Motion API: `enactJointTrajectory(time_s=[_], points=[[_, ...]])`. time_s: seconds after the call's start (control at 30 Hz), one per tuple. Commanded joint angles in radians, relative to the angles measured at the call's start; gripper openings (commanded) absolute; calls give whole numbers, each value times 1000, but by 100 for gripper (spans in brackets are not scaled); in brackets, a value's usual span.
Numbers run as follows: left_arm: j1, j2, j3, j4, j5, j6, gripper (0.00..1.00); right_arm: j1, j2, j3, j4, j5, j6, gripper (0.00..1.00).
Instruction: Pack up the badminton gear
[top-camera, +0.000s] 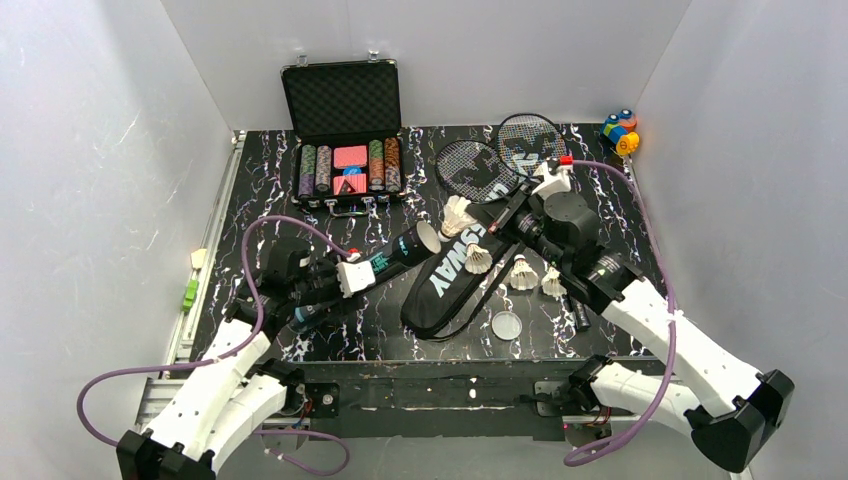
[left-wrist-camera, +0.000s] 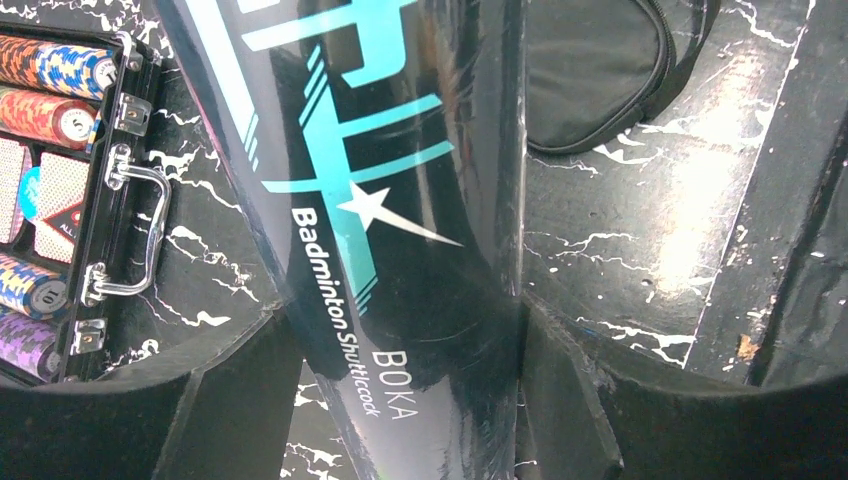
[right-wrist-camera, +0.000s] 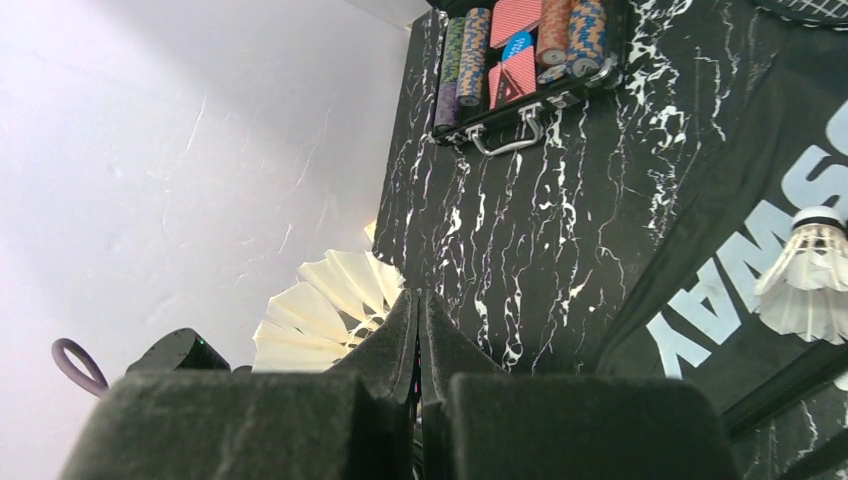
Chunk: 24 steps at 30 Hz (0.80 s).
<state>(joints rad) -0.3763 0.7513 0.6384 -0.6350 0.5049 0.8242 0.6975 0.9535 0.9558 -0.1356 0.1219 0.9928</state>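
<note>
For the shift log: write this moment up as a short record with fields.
Left gripper: shut on the tube
Right gripper: shut on a shuttlecock, near the tube's open end
Loose shuttlecocks: three; one on the bag, two on the table beside it
Rackets: two, at the far side, outside the bag
Other: open chip case, toy blocks

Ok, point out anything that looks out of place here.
Nothing looks spilled or broken. One shuttlecock lies on the CROSSWAY bag, two other shuttlecocks loose beside it. A round clear disc, perhaps the cap of the open tube in the left tool, lies alone near the front edge.
</note>
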Motion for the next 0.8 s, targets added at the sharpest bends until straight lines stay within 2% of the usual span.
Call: enactJointTrajectory(time_s=[0.0, 0.27, 0.63, 0.67, 0.77], points=[[-4, -9, 62, 30, 56, -43, 46, 42, 17, 52, 125, 75, 12, 1], [-4, -5, 76, 37, 76, -73, 43, 76, 52, 27, 219, 81, 60, 1], [-4, 0, 93, 69, 70, -118, 37, 126, 73, -38, 255, 43, 108, 1], [-4, 0, 97, 72, 70, -123, 37, 132, 76, -36, 247, 35, 98, 5], [-3, 4, 110, 78, 72, -129, 36, 144, 88, -15, 188, 19, 64, 30]])
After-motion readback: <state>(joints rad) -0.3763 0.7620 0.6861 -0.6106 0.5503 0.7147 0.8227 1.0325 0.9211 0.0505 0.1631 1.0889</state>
